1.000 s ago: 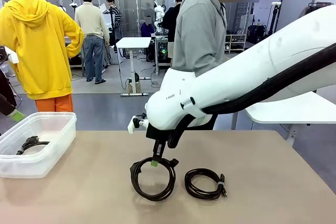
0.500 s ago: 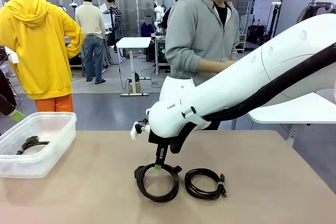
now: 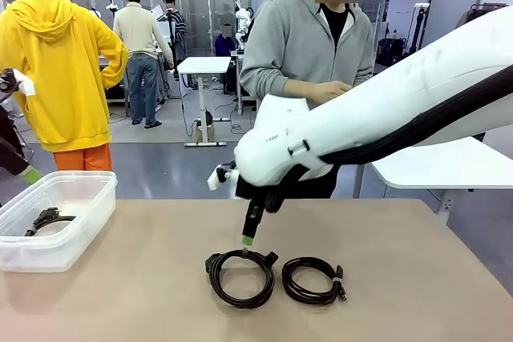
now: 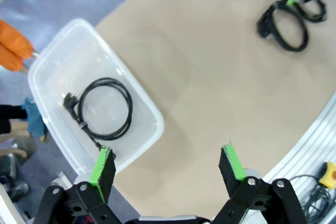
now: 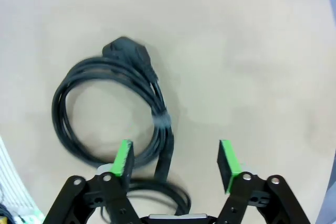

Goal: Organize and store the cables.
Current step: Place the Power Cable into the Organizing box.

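Three black coils, I count: a thicker cable (image 3: 240, 303) and a thinner cable (image 3: 335, 282) side by side at lower centre, seemingly just one third cable (image 3: 48, 218) inside the single clear bin (image 3: 80, 190), left.

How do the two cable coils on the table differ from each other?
The left coil has a thicker cord than the right coil. The left coil makes a wider ring than the right coil. The left coil lies below the open right fingers; the right coil lies beside it. Both are black and flat on the table.
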You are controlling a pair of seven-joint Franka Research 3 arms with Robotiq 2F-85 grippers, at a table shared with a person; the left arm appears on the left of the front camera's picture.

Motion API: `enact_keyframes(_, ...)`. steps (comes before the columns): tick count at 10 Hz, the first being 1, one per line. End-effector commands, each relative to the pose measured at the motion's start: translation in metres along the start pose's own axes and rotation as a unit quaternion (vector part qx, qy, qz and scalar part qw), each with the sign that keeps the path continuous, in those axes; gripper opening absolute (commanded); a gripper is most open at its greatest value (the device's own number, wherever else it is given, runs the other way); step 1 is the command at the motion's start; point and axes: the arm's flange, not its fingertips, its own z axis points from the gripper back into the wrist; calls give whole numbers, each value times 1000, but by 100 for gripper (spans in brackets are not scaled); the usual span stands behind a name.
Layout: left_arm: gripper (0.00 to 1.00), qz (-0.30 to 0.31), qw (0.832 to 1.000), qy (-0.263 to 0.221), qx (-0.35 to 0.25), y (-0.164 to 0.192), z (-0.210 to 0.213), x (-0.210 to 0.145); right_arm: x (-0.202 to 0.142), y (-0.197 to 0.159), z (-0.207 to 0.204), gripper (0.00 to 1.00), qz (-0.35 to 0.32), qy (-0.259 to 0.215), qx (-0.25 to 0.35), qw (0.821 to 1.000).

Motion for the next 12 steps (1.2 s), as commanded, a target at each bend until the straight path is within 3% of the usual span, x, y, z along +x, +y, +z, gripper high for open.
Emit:
enact_keyframes(1,100,-40,999,14,-3,2,-3,29,-29,-3,46,96,-66,7,-12,998)
enact_keyframes(5,100,-128,990,43,-29,-33,-24,91,-126,-3,107,100,-168,-22,-19,985)
enact_keyframes(8,100,-192,976,90,-57,-78,-52,135,-246,3,147,100,-227,-77,-21,971)
enact_keyframes(12,100,-252,958,117,-66,-126,-104,206,-408,24,190,100,-259,-168,-17,951)
